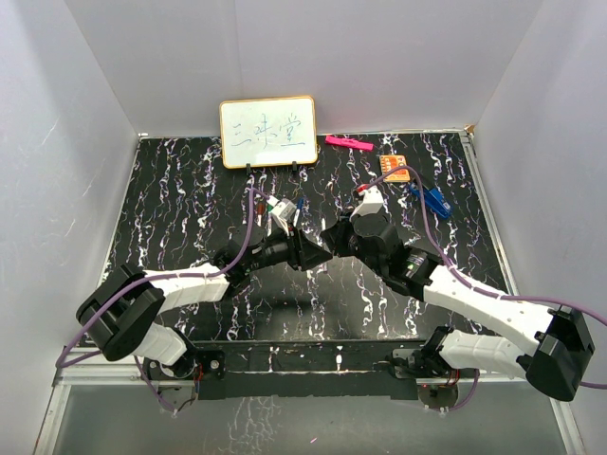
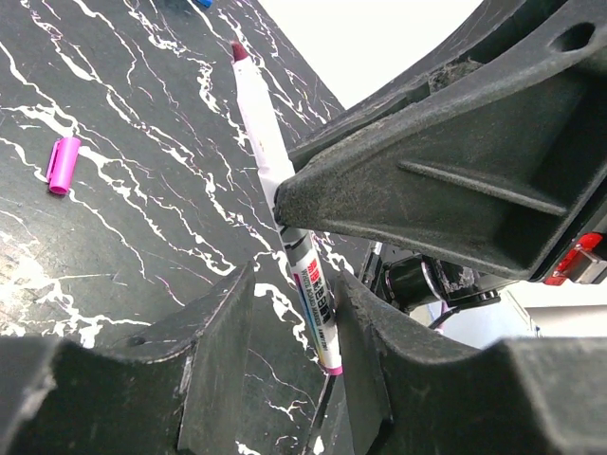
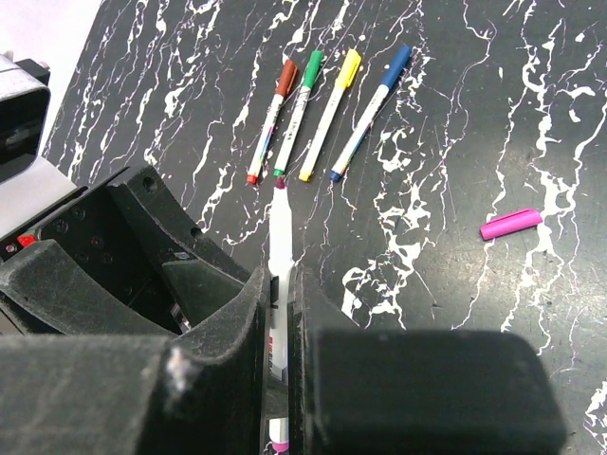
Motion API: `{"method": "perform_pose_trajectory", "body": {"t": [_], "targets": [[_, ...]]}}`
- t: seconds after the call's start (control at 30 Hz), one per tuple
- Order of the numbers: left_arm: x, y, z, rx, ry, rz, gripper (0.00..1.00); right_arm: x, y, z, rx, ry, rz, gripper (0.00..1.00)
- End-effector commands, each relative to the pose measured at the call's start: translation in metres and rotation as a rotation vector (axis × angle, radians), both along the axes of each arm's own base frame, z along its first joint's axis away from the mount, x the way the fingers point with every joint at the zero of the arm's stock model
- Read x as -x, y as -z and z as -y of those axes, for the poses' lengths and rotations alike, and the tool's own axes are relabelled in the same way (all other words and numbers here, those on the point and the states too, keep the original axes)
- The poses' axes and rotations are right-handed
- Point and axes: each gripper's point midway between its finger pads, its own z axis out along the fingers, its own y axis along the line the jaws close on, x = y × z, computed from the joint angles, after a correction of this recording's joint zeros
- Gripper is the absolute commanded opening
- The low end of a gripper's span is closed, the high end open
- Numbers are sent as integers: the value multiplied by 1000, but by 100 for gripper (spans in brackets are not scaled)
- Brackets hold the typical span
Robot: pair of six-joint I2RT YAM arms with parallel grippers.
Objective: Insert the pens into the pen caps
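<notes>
My right gripper [image 3: 282, 284] is shut on a thin white pen [image 3: 281, 232] with a purple tip and a pink tail band. It holds the pen above the table, tip pointing away. My left gripper [image 2: 294, 277] stands open around the tail half of that pen [image 2: 266, 142]. The pen rests against one finger, with a gap to the other. The loose purple cap [image 3: 510, 224] lies alone on the table, also seen as the cap [image 2: 63, 163] in the left wrist view. Several capped pens lie side by side: red [image 3: 270, 118], green [image 3: 300, 109], yellow [image 3: 327, 112], blue [image 3: 370, 109].
A small whiteboard [image 1: 268, 132] stands at the back edge. A pink marker [image 1: 348, 143], an orange card [image 1: 395, 167] and a blue clip [image 1: 434, 199] lie at the back right. Both arms meet over the table's middle. White walls close three sides.
</notes>
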Motion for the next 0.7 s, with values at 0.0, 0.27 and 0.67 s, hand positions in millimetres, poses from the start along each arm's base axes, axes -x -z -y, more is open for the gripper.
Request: {"method": "perform_pose_trajectory", "body": {"t": [0.0,0.27,0.67], "targets": [[-6,-25,7,58,0,63,36,-2,-15,-7,-56,-17,40,0],[-13,-21,2,28,-50,57,0,0,-12,-7,-58,-21,35,0],[-34,18,-32,-186,-259,-8,0,-4,-42,9,-60,41,90,46]]}}
